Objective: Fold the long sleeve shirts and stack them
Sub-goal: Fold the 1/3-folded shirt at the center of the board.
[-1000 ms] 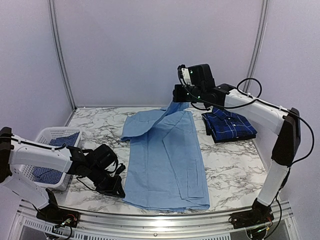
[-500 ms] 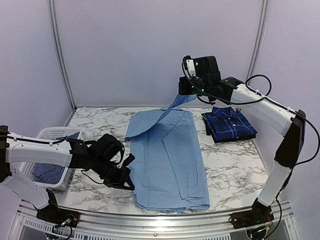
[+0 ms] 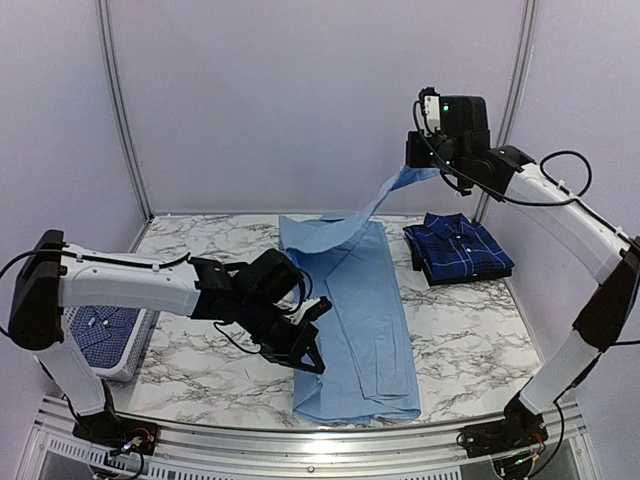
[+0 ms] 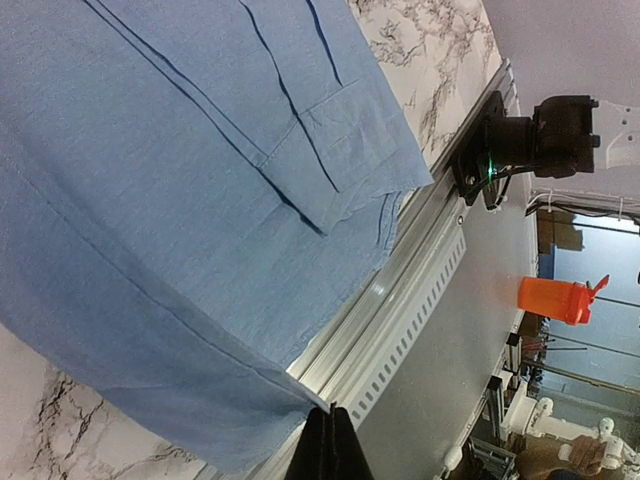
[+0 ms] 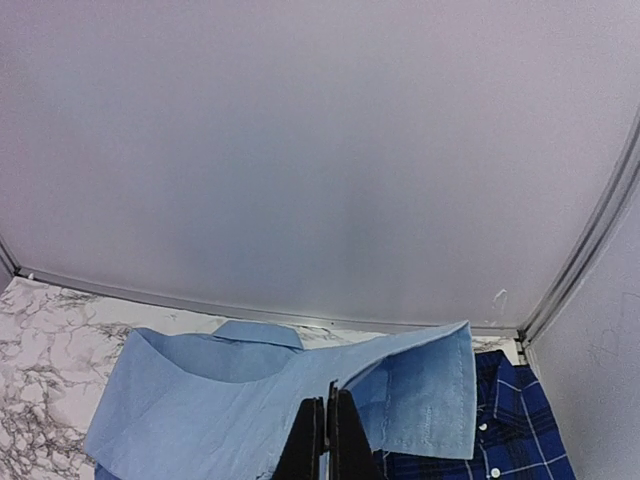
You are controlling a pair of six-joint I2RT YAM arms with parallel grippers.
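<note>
White basket (image 3: 138,350) at the surface's (image 3: 470,330) left edge, with a blue-and-white checked shirt (image 3: 100,330) bunched inside. Left hand (image 3: 310,360) is low near the front edge, fingers (image 4: 328,445) pinched shut on the near-left hem of the light blue shirt (image 3: 360,300); the wrist view shows the hem running right into the closed tips. That shirt lies lengthwise in the middle of the surface, collar toward the back edge, with its left side doubled over. One sleeve (image 3: 375,205) rises off the back edge up to the right hand (image 3: 418,160), which is high in the air with its jaws closed tight on the cuff (image 5: 420,385). Navy plaid shirt (image 3: 458,250) is folded flat near the back right corner, apart from the blue one.
</note>
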